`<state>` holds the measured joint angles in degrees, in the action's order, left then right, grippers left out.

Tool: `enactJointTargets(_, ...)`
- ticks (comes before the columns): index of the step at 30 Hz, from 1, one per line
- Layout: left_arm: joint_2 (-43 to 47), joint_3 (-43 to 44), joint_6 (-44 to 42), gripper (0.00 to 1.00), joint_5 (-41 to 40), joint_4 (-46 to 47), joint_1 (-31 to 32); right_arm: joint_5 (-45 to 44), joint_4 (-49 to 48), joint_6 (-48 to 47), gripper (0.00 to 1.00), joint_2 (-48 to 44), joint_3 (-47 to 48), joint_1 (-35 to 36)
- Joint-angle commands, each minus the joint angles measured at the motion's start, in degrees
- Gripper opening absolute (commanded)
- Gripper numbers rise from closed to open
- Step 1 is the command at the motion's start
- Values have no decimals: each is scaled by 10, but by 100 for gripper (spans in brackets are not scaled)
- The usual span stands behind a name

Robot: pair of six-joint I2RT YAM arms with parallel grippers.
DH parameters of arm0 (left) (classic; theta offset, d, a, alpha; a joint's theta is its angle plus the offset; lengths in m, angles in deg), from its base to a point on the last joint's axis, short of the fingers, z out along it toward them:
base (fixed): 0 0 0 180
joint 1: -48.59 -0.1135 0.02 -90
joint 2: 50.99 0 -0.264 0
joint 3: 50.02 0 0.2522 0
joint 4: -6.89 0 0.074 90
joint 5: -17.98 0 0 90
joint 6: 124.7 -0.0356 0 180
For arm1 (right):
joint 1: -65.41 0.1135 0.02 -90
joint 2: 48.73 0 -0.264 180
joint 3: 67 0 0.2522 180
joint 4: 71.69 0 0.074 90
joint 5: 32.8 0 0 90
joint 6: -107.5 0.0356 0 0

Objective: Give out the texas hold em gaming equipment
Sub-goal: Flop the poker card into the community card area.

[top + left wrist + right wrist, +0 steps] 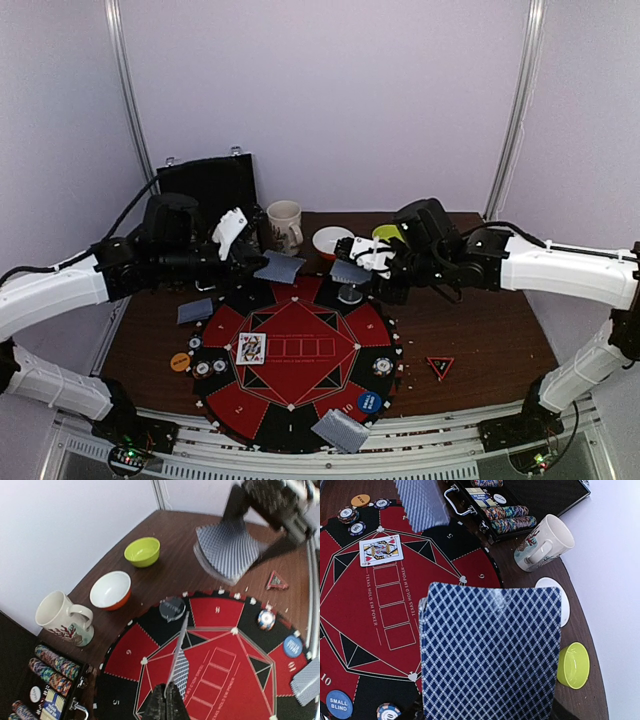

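Currently left gripper (167, 696) is clamped on one card (181, 672), held edge-on above the mat (300, 330). Right gripper (374, 258) pinches the deck (490, 650) over the mat's far rim. Risk: the thin pinch lets the card swivel and land off-seat; the deck may fan and shed cards.

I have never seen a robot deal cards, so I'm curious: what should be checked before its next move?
1. Left gripper shut on a single card: ok.
2. Right gripper gripping the deck: ok.
3. Single card and deck apart in the air: ok.
4. Face-up card lying flat on the mat: ok.
5. Mug standing off the mat, out of the dealing area: ok.
6. Which seat the single card is meant for: cannot tell.
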<state>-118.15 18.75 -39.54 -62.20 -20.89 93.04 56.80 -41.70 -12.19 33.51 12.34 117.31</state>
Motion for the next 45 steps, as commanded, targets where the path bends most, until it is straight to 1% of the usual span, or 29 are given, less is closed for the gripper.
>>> enactJointTargets(1, -46, -17, -127, 0, -285, -93, 100, -13, -4, 12, 56, -33, -8, -9)
enactJointTargets(3, -84, -15, -131, 0, -347, -102, 121, -12, -5, 12, 56, -40, -10, -13)
enactJointTargets(5, -119, -11, -138, 0, -389, -101, 135, -7, -4, 13, 56, -44, -10, -16)
enactJointTargets(11, -207, -2, -179, 0, -466, -41, 183, -4, -3, 17, 56, -48, -14, -17)
enactJointTargets(13, -230, -4, -185, 0, -475, -34, 190, -5, -2, 17, 56, -50, -15, -17)
enactJointTargets(19, -282, -35, -186, 0, -437, -10, 219, -6, -1, 15, 56, -53, -16, -20)
enactJointTargets(27, -312, -25, -165, 0, -320, -78, 226, -5, -1, 15, 57, -53, -15, -21)
enactJointTargets(30, -315, -34, -156, 0, -297, -81, 226, -4, -3, 15, 57, -51, -15, -21)
enactJointTargets(38, -352, -4, -114, 0, -263, -133, 225, -4, -1, 13, 57, -50, -14, -21)
enactJointTargets(45, -369, 0, -97, 0, -269, -146, 215, -4, 0, 12, 57, -50, -15, -21)
